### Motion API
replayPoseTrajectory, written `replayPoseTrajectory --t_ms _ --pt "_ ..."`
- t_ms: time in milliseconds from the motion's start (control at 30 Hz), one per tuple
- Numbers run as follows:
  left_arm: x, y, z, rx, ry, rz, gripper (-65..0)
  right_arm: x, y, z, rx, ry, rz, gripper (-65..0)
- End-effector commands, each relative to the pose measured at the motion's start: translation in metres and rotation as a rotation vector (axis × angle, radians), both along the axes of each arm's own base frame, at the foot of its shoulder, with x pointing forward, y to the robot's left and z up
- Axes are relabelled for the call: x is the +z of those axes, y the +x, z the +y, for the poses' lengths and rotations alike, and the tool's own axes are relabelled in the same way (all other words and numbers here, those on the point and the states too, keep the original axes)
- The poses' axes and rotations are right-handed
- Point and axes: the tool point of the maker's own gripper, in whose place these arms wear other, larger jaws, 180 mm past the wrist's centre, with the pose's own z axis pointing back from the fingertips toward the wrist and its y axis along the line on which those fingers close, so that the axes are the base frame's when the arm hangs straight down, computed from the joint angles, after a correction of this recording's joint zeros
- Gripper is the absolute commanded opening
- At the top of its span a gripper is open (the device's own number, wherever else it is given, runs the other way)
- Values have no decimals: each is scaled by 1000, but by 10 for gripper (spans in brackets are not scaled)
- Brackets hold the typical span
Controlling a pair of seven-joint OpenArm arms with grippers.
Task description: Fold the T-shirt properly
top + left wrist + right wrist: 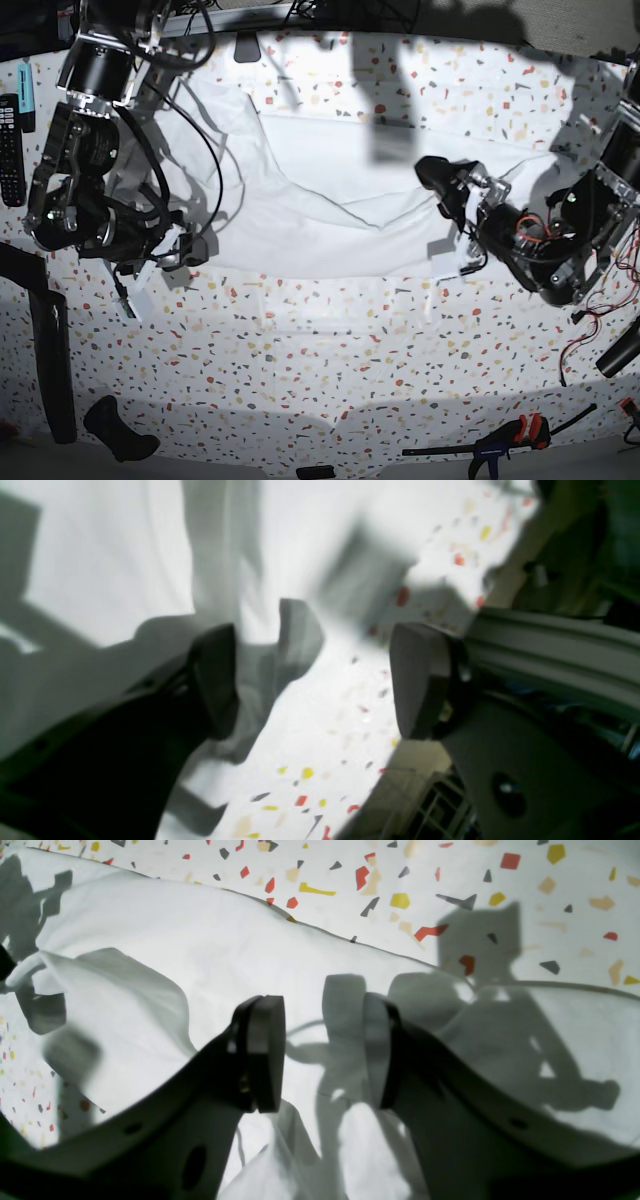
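The white T-shirt point(330, 190) lies spread and wrinkled across the far middle of the speckled table point(330, 340). My left gripper point(452, 215) sits over the shirt's right end. In the left wrist view, which is blurred, the left gripper point(315, 680) is open wide, with a raised fold of the T-shirt point(295, 630) and bare table between its fingers. My right gripper point(160, 270) hovers at the shirt's near left edge. Seen from the right wrist, the right gripper point(322, 1055) is open partway above the T-shirt point(175, 940), and a fold bunches up near its palm.
A remote control point(8, 135) lies at the left table edge. A black strap point(50, 340) and a black tool point(120, 430) lie at the near left. A clamp point(510, 438) rests at the near right. Cables hang from both arms. The table's edge point(395, 770) runs well away from the left gripper.
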Motion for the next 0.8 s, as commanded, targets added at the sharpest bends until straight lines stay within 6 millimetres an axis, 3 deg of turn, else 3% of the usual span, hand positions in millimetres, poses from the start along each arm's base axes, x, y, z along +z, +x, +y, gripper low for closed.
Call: replayPoseTrajectory --t_ms 0,333,533,667,767 --pt "9 6 1 0 -17 -23 -214 17 9 -1 7 3 -61 -393" --pt "-17 -28 4 -2 0 63 -214 17 9 -1 7 3 -60 -393" --pt "-20 -31 17 11 24 72 -215 18 9 2 13 18 -65 -393" --pt "-29 -31 32 -1 102 50 -214 30 10 26 49 143 -100 -393" --pt "-34 -22 33 21 114 -5 -214 39 10 57 82 276 -127 -393"
